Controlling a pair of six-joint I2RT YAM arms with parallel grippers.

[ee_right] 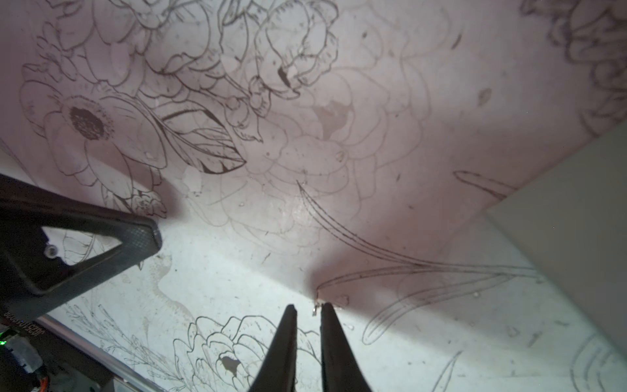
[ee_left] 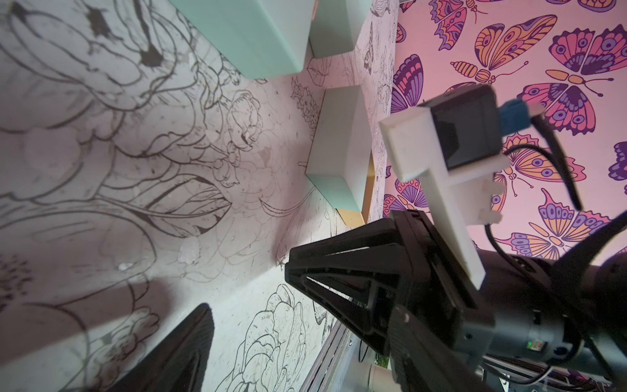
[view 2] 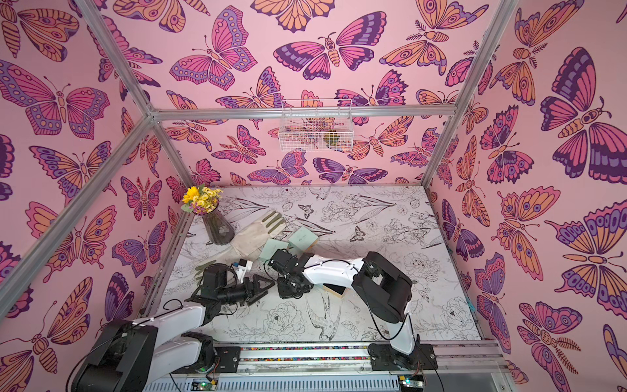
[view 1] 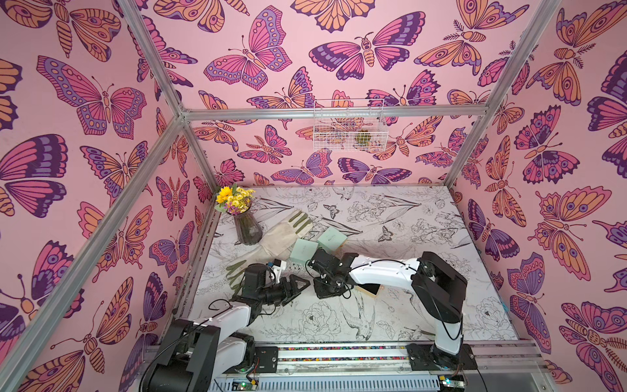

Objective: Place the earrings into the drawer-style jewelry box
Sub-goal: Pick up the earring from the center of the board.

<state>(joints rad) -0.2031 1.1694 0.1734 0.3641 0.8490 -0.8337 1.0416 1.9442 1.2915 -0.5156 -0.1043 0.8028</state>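
A tiny silver earring (ee_right: pixel 316 306) lies on the flower-printed table, right at the tips of my right gripper (ee_right: pixel 308 307). That gripper points down at the table, its jaws a narrow gap apart with table showing between them. The earring rests against one fingertip. The mint drawer-style jewelry box (ee_left: pixel 339 146) stands close by with its gold-edged drawer (ee_left: pixel 368 190) pulled out. In both top views my right arm covers most of it, and only the drawer (view 1: pixel 369 289) (view 2: pixel 336 291) shows. My left gripper (ee_left: pixel 298 366) (view 1: pixel 300 288) hovers beside the right one, wide open and empty.
Two more mint boxes (view 1: pixel 303 251) (view 1: pixel 332 239) sit just behind the grippers. A long pale glove (view 1: pixel 281 237) and a dark vase of yellow flowers (view 1: pixel 247 227) lie at the back left. A white wire basket (view 1: pixel 347 125) hangs on the back wall.
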